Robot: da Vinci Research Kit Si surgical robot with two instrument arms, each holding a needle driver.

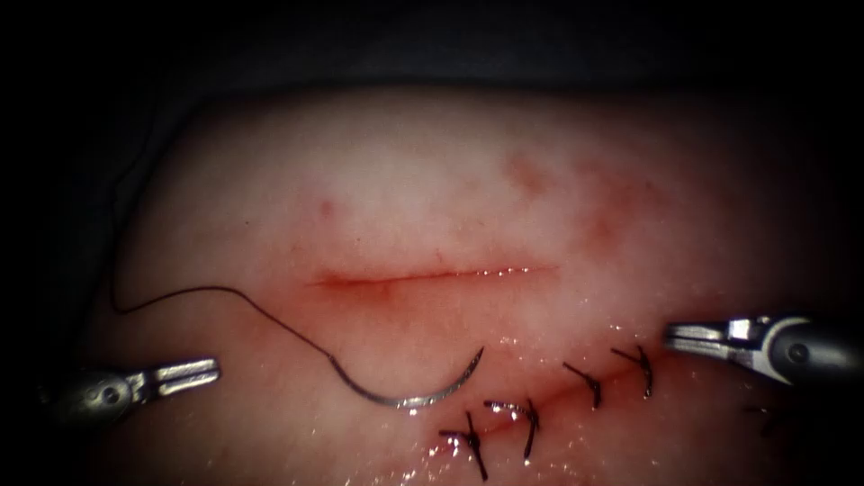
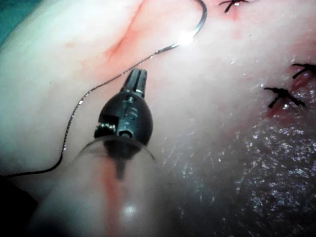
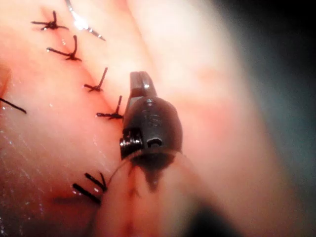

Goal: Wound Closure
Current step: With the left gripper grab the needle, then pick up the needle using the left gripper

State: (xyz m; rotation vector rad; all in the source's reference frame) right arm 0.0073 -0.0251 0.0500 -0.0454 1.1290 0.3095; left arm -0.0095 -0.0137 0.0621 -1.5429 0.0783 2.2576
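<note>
- Needle (image 1: 409, 393): lies loose on the tissue (image 1: 432, 189), below the open cut (image 1: 432, 276) and roughly under its middle. Curve bows toward the viewer, point up at the right end. Neither tool holds it, and it does not appear to enter the tissue.
- Thread (image 1: 234, 301): runs from the needle's left end up and left across the tissue, then out toward the dark edge. It lies slack, consistent with nothing pulling on it.
- Left tool (image 1: 193, 371): at the lower left of the endoscope view, well apart from the needle, jaws drawn narrow and holding nothing. In the left wrist view it (image 2: 136, 79) sits just beside the thread without gripping it.
- Right tool (image 1: 697, 337): enters from the right, jaws together and empty, near the upper end of the stitched line (image 1: 558, 396).
- Judgement: both tools stand back from the needle, which leaves it free to be taken up by either.
- Stitched line: a second cut, already closed by several dark knotted stitches, runs diagonally below the open one; the open cut carries no stitch.
- Hard to make out: where the thread ends in the darkness at left; whether the needle point touches the surface cannot be judged.
</note>
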